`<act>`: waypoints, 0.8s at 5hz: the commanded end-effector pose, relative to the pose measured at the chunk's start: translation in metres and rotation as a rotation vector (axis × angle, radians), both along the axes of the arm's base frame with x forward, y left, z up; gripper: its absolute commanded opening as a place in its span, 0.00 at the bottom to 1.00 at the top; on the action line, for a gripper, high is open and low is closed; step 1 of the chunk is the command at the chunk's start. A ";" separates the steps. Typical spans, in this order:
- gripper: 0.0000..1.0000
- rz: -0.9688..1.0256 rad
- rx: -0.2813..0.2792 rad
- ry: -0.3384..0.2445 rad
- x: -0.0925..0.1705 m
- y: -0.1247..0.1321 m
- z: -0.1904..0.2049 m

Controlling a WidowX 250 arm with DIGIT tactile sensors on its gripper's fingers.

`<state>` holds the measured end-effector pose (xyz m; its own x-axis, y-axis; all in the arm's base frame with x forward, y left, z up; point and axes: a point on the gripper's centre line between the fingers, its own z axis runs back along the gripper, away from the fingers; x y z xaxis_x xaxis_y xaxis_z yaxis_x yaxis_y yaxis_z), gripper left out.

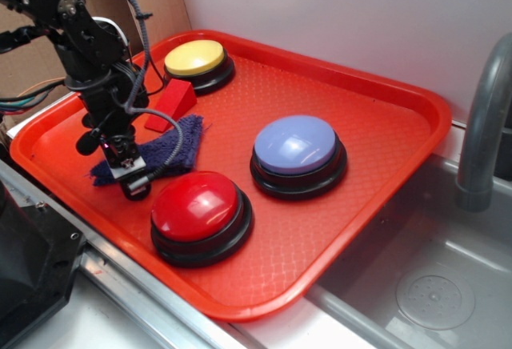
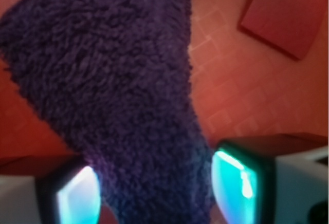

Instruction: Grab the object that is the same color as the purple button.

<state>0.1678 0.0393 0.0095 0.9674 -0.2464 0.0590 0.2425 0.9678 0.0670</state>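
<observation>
Beside a grey sink [image 1: 432,285] with a curved grey faucet [image 1: 484,125], against a pale wall, you have a red tray [image 1: 384,117] with a waffle-textured floor, and everything you care about sits on it.

Your black arm [image 1: 76,33] reaches in over the tray's left corner, cables trailing from it. Largest on the tray are three dome buttons on black bases. Your purple button [image 1: 296,145] sits near the middle, toward the right edge. A red button [image 1: 196,205] sits by the near edge, and a yellow button [image 1: 194,58] sits up by the far left corner.

Next comes the cloth [image 1: 172,145], dark purple-blue and fuzzy, lying flat on the tray's left side between the red button and a red wedge block [image 1: 172,101]. The block lies just beyond the cloth, between it and the yellow button.

Your claw [image 2: 157,193] is down at the cloth's near end, by the tray's left edge. In the wrist view the cloth [image 2: 113,80] fills most of the picture and narrows to a strip that runs between the two fingers [image 2: 77,198], whose pads glow cyan. The fingers stand apart with the strip filling the gap; they are closing but not yet pinching it. A corner of the block [image 2: 282,13] shows at the upper right.
</observation>
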 end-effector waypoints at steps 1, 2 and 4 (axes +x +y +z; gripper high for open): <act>0.00 0.062 0.015 -0.035 0.007 0.009 0.008; 0.00 0.170 0.017 -0.033 0.013 0.016 0.019; 0.00 0.424 -0.020 -0.029 0.029 0.019 0.081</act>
